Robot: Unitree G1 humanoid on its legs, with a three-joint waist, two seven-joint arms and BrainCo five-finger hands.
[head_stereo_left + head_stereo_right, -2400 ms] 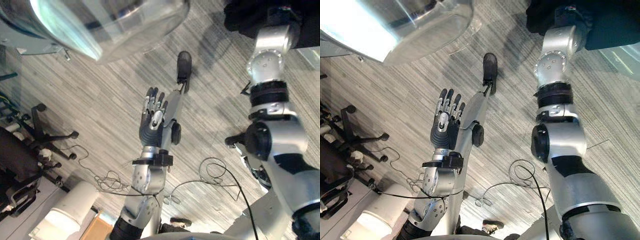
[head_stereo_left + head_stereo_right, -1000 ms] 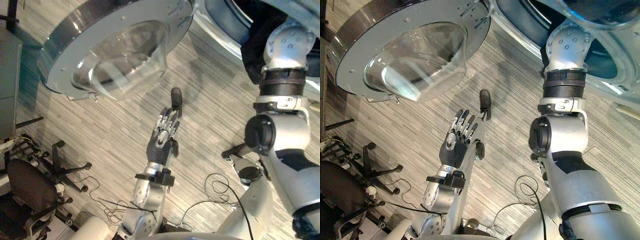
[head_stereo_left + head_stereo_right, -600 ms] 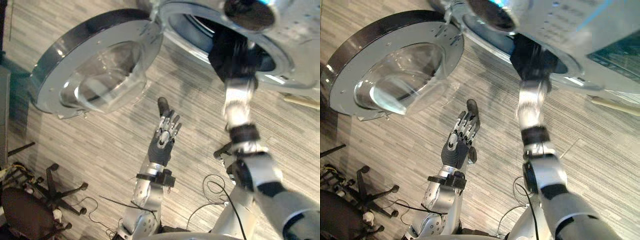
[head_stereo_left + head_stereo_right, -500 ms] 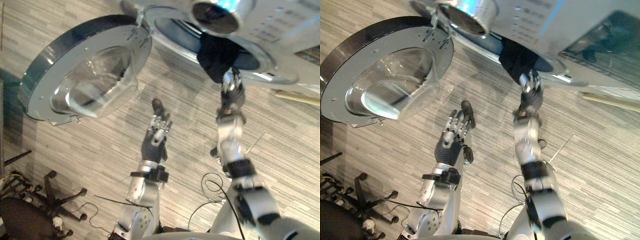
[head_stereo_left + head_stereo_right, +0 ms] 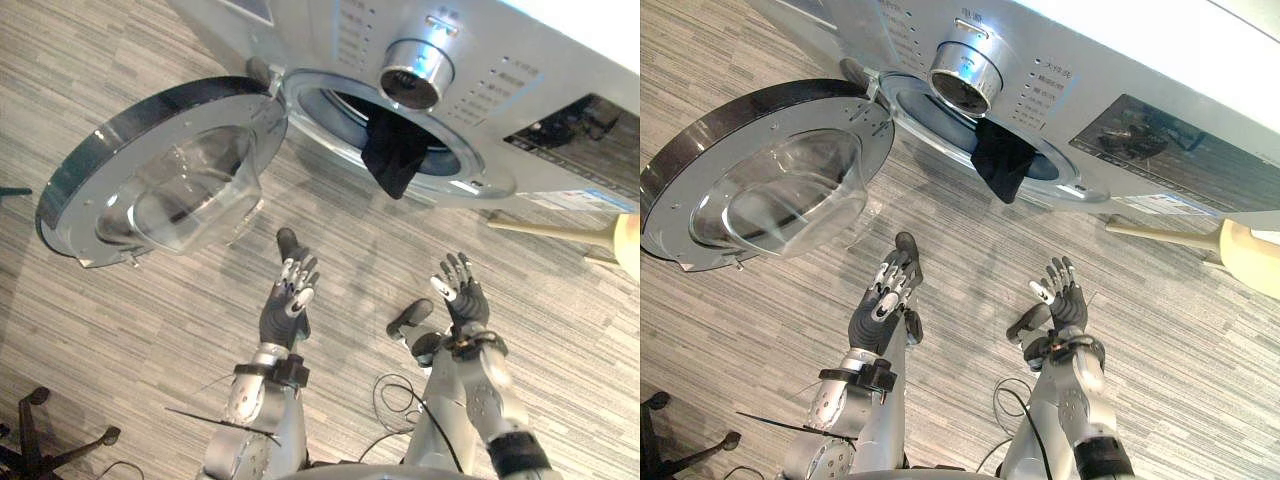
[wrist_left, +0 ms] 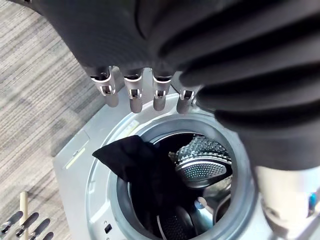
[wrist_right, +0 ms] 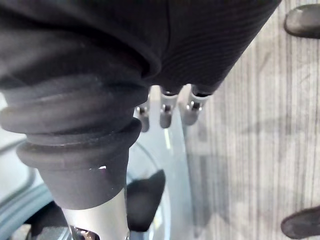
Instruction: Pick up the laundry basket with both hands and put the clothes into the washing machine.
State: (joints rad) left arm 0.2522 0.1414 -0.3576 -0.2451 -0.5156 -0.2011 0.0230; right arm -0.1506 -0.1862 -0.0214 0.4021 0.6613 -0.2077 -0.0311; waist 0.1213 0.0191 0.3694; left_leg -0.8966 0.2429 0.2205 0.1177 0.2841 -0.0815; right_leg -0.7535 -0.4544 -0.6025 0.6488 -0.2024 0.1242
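Hanging over the lower rim of the washing machine's drum opening, a black garment drapes half out of the drum. The round glass door stands swung wide to the left. Below, over the striped grey floor, the left hand and right hand are raised, fingers straight, released, holding nothing.

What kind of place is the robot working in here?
Probably a lab or office corner set up for laundry trials. A front-loading washing machine stands with its round door swung open and a dark garment hanging over the opening's rim, while a wheeled office chair base shows on the grey striped floor.
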